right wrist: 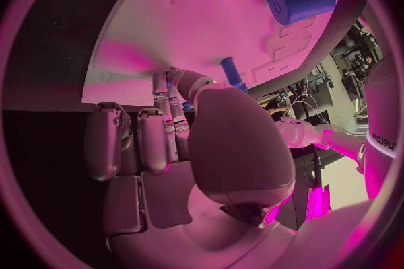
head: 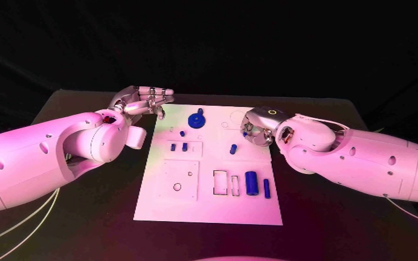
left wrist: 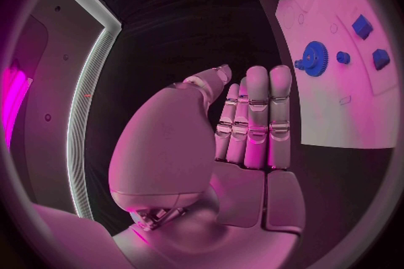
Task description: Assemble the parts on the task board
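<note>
Nearest me on the flat white rectangular task board (head: 174, 203): a thick blue cylinder part (head: 250, 183) lying in the front-right area, a thin blue rod part (head: 266, 188) just beside it on the right, and two pale rectangular slots (head: 226, 182) to their left. Front-left of the board has a small round hole (head: 177, 186). Mid-board I see two small blue block parts (head: 179, 147) side by side on the left, and a small blue peg part (head: 234, 148) lying near my right hand. Right hand (head: 258, 127) sits over the board's right edge, fingers curled above the surface; wrist view is blocked by the palm, so I can't tell if it's holding anything. Further back, a blue gear-shaped part (head: 197, 119) sits near the far edge. Left hand (head: 144, 101) hovers off the board's far-left corner over the black table (head: 87, 225), fingers straight and together, holding nothing.
</note>
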Robot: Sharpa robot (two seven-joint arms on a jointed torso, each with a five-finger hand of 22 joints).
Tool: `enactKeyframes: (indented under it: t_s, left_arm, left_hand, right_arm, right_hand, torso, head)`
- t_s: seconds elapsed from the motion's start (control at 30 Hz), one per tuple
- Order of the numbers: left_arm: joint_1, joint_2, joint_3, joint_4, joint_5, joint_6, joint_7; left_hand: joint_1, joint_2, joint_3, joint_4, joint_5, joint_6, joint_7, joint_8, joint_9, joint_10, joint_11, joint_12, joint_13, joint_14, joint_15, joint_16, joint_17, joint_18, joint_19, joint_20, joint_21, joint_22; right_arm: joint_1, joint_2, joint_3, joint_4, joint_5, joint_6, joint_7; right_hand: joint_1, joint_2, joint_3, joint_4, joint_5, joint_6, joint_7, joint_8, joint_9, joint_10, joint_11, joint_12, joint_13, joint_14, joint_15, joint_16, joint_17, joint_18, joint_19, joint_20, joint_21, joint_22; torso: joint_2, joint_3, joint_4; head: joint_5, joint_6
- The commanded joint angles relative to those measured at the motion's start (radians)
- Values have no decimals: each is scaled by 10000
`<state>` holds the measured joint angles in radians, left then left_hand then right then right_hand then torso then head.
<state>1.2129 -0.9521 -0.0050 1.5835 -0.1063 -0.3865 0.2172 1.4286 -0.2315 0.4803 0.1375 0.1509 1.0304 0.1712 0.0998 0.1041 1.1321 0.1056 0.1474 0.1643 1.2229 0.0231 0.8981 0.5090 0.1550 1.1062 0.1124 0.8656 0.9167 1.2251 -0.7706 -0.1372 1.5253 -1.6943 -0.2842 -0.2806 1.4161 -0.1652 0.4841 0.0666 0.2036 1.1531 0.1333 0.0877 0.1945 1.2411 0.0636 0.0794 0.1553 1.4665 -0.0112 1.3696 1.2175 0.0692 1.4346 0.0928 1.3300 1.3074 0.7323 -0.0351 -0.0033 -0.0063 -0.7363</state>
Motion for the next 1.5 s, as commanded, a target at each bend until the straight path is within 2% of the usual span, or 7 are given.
enactKeyframes:
  t_s: [0.03, 0.33, 0.47, 0.7, 0.93, 1.23, 1.5]
  left_arm:
    - [13, 22, 7, 19, 49, 199, 20]
    - [13, 19, 7, 27, 49, 180, 6]
    - [13, 21, 7, 21, 49, 178, -4]
    - [13, 27, 7, 8, 49, 167, -13]
    - [12, 30, 6, -23, 49, 169, -20]
    - [12, 29, 6, -60, 49, 197, -39]
    - [12, 28, 5, -63, 49, 189, -27]
  left_hand:
    - [16, 72, -73, -22, -25, -31, 30, -61, -18, -81, -4, 71, -16, -58, -1, -67, -19, 143, -40, -2, -57, -17]
    - [18, 76, -81, -24, -24, -38, 33, -63, -22, -94, -1, 75, -17, -62, 2, -67, -23, 144, -42, 0, -69, -26]
    - [28, 90, -87, -27, -22, -48, 38, -66, -27, -111, 3, 83, -18, -67, 5, -67, -30, 144, -40, 2, -79, -32]
    - [45, 112, -89, -33, -19, -54, 41, -67, -33, -126, 5, 94, -18, -70, 7, -66, -37, 146, -39, 4, -92, -43]
    - [45, 112, -89, -33, -19, -54, 41, -67, -33, -126, 5, 94, -18, -70, 7, -66, -37, 146, -39, 4, -92, -43]
    - [65, 131, -94, -44, -17, -61, 44, -68, -38, -144, 9, 107, -19, -74, 8, -64, -44, 148, -37, 6, -108, -55]
    - [65, 131, -94, -44, -17, -61, 44, -68, -38, -144, 9, 107, -19, -74, 8, -64, -44, 148, -37, 6, -108, -55]
  right_arm:
    - [-90, 39, -68, 34, -119, 764, -28]
    - [-94, 39, -72, 40, -247, 761, -195]
    - [-96, 29, -73, 51, -332, 280, -299]
    - [-99, 11, -72, 87, -412, -382, -363]
    - [-100, -77, -67, 219, -444, -752, -343]
    - [-60, -487, 2, 707, -421, -954, -349]
    - [-11, -997, 110, 1721, -290, -1158, -440]
  right_hand:
    - [-124, -32, -88, 11, 51, -36, 12, -81, -14, -13, 40, -70, -28, 357, 5, 25, -17, -94, -35, 18, -66, 1246]
    - [-221, -39, -104, 6, 77, -45, 15, -108, -14, -36, 54, -120, -66, 350, 20, 12, -42, -97, -29, 34, -61, 1261]
    - [-155, 114, -21, -67, 83, 90, -39, -51, 27, 118, -2, -79, -54, 360, -20, 36, -9, -114, 27, 18, 26, 1320]
    - [-150, 167, -1, -110, 81, 168, -70, -19, 57, 206, -35, -65, -47, 374, -45, 63, 28, -144, 104, -1, 153, 1397]
    - [-143, 180, 6, -132, 80, 193, -81, -9, 67, 235, -46, -63, -46, 375, -54, 62, 20, -152, 124, -8, 185, 1418]
    - [-141, 179, 6, -146, 79, 207, -86, -4, 74, 250, -51, -63, -45, 378, -60, 69, 30, -159, 142, -13, 216, 1436]
    - [-177, 165, -5, -149, 117, 217, -89, -5, 83, 266, -53, -73, -49, 378, -65, 66, 19, -165, 157, -22, 239, 1452]
  torso:
    - [2, -1, -3]
    - [6, 5, 2]
    - [4, 6, -3]
    - [7, 9, -1]
    - [2, 5, 0]
    - [-3, -3, -1]
    - [-3, 0, -5]
  head:
    - [2, 12]
    - [12, 10]
    - [11, 20]
    - [10, 34]
    - [15, 40]
    - [21, 41]
    - [85, 32]
